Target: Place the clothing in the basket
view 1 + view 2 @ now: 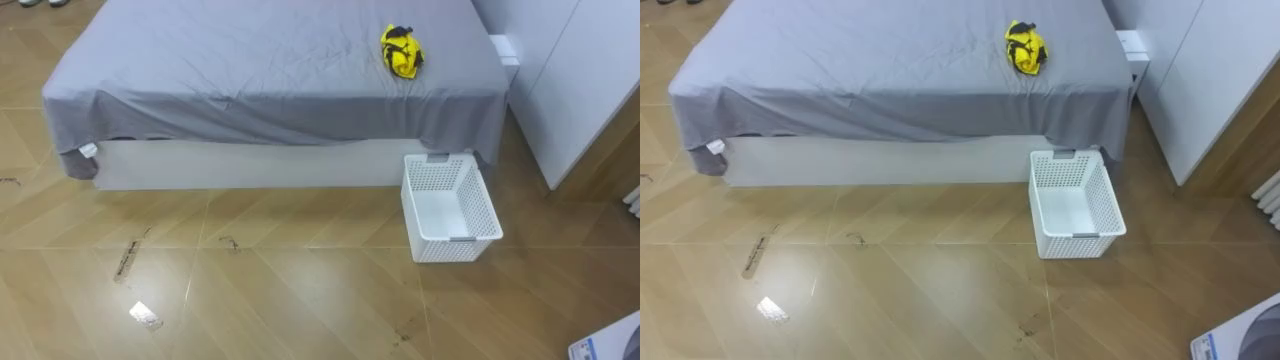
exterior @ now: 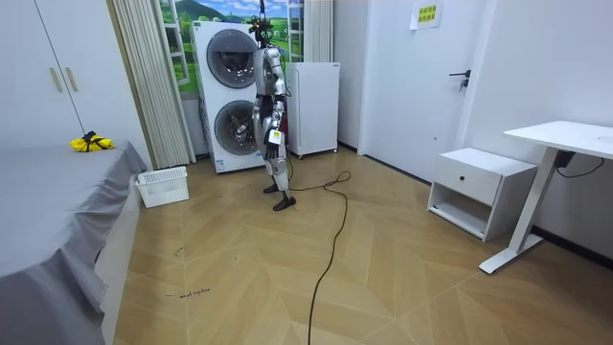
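Room view: I stand by the stacked white washing machines (image 2: 228,96), hands (image 2: 271,134) at my sides (state too small to tell). The crumpled yellow garment (image 1: 402,51) lies on the grey-sheeted bed (image 1: 250,60), near the corner where the empty white perforated plastic basket (image 1: 458,248) waits, probably to keep my carry short.

Yellow clothes (image 1: 1025,47) lie bunched on the grey bed (image 1: 840,70), white basket (image 1: 1076,206) on the floor just beside it

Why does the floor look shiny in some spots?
Left eye view: the brown wooden floor is glossy, and the bright white patch is probably glare. Right eye view: same patch, plus dark shadow under the grey bedsheet's overhanging edge.
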Available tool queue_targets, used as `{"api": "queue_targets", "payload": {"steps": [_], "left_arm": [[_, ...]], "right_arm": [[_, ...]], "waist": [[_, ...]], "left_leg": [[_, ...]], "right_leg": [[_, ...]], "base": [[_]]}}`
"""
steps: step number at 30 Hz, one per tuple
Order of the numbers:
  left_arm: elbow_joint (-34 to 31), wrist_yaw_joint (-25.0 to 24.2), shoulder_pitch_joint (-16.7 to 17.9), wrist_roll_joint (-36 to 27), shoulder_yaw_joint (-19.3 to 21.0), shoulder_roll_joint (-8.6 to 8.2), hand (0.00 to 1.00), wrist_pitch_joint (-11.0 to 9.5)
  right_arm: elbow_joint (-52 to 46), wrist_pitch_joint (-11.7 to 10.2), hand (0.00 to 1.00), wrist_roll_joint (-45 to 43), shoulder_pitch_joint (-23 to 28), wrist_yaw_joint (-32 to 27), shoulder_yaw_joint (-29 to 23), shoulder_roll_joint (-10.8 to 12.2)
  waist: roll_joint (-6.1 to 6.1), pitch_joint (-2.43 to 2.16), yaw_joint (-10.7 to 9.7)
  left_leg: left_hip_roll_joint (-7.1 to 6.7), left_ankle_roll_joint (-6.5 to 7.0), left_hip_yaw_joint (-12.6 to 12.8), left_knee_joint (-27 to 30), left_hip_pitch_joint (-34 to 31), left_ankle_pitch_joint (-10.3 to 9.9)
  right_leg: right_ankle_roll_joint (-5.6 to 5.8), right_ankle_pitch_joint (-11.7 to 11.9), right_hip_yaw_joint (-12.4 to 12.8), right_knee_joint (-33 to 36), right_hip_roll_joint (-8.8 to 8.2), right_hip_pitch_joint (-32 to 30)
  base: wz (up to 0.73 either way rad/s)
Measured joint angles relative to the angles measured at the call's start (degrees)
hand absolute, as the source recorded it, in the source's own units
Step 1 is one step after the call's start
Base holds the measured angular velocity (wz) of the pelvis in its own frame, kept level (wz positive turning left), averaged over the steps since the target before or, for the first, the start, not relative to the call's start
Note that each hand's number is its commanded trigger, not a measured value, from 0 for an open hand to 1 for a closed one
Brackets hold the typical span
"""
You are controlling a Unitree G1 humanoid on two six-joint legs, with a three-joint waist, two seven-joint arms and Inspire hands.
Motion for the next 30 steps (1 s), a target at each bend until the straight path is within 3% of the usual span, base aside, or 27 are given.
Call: {"api": "queue_targets", "payload": {"steps": [17,21,23,25,27,29,30], "left_arm": [[-0.34,0.11,-0.32,-0.21,-0.21,-0.01,0.00,-0.04],[0.13,-0.02,-0.26,-2.95,-0.04,-0.05,0.00,-0.03],[0.11,-0.03,-0.12,-2.77,0.53,-0.16,0.00,0.03],[0.09,-0.17,0.06,-2.84,2.59,0.10,0.00,0.10],[0.02,-0.19,0.21,-3.00,4.13,0.24,0.00,0.11],[0.02,-0.21,0.36,-4.92,5.70,0.55,0.00,0.13],[-0.01,-0.21,0.74,-6.57,5.78,0.67,0.00,0.18]], "right_arm": [[0.05,-0.13,0.00,0.50,0.12,0.98,-0.07,0.02],[0.04,-0.03,0.00,2.06,0.43,1.50,-0.35,0.01],[0.04,0.44,0.00,2.05,0.35,1.95,-0.56,-0.02],[0.09,0.59,0.00,2.01,0.32,3.23,-0.62,-0.06],[0.41,0.62,0.00,1.76,0.26,3.91,-0.76,-0.04],[0.57,0.63,0.00,1.83,0.37,4.13,-0.76,-0.15],[0.55,0.62,0.00,1.85,0.60,4.21,-0.60,-0.28]], "waist": [[0.36,-0.10,-0.23],[0.49,-0.15,0.11],[0.69,-0.14,0.27],[0.58,-0.17,1.19],[0.03,-0.14,1.39],[-0.25,-0.18,2.11],[-0.50,0.11,2.45]], "left_leg": [[-0.01,0.00,0.04,0.00,0.04,0.00],[0.12,-0.17,0.27,0.27,0.10,-0.14],[0.62,-0.42,0.30,1.54,-0.27,-0.86],[2.49,-1.25,0.34,6.75,-2.30,-3.39],[3.96,-1.65,0.22,12.59,-4.57,-4.36],[5.58,-1.61,0.22,18.77,-6.86,-4.34],[6.94,-0.95,0.20,23.46,-8.74,-3.95]], "right_leg": [[0.01,-0.02,-0.04,-0.01,-0.01,-0.01],[-0.17,-0.33,0.20,0.37,0.03,-0.21],[-0.44,-0.76,0.21,1.21,0.31,-0.45],[-1.37,-2.90,0.26,4.83,1.34,-1.99],[-2.28,-4.35,0.30,7.26,2.07,-2.60],[-3.34,-5.26,0.41,8.55,2.77,-2.54],[-3.95,-5.65,1.39,8.46,3.69,-1.81]], "base": [[0.00],[-0.03],[-0.05],[-0.10],[-0.04],[-0.08],[0.00]]}}
